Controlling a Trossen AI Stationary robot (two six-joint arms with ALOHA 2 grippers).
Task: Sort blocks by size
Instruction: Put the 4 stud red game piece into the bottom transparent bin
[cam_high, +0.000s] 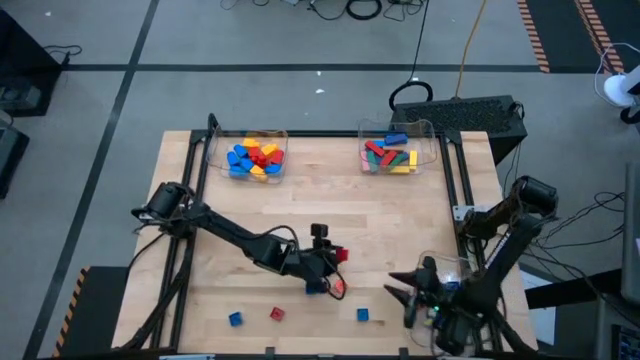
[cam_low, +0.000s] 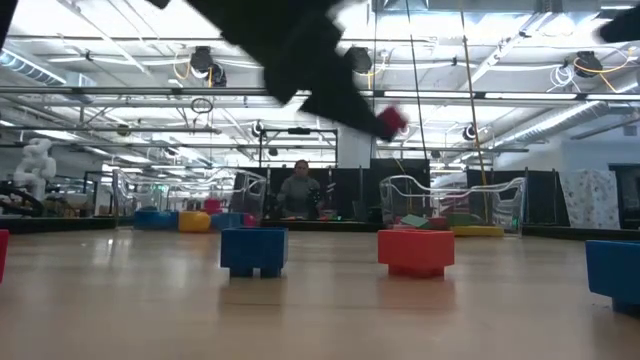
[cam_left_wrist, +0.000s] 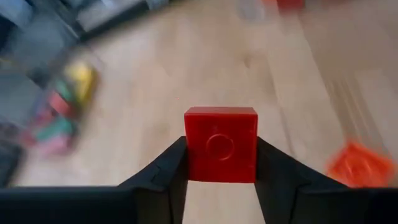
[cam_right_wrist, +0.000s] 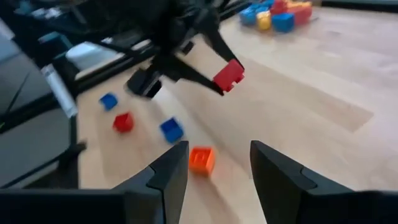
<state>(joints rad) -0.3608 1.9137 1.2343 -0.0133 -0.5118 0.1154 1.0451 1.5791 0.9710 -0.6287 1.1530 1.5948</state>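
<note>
A: Left gripper (cam_left_wrist: 221, 171) is clamped on a small red block (cam_left_wrist: 220, 144), one finger on each flat side, lifted above the table (cam_high: 300, 200) near its six o'clock edge.

B: And the right gripper (cam_right_wrist: 219, 168)?

A: On the move near five o'clock, fingers apart, holding nothing.

B: How will the cube handle?

A: Likely light, rigid, a bit slick. Squeezing the flat faces suits it. Loose blocks (cam_high: 276, 314) lie at six o'clock; trays (cam_high: 215, 150) with sorted blocks sit toward twelve.
</note>
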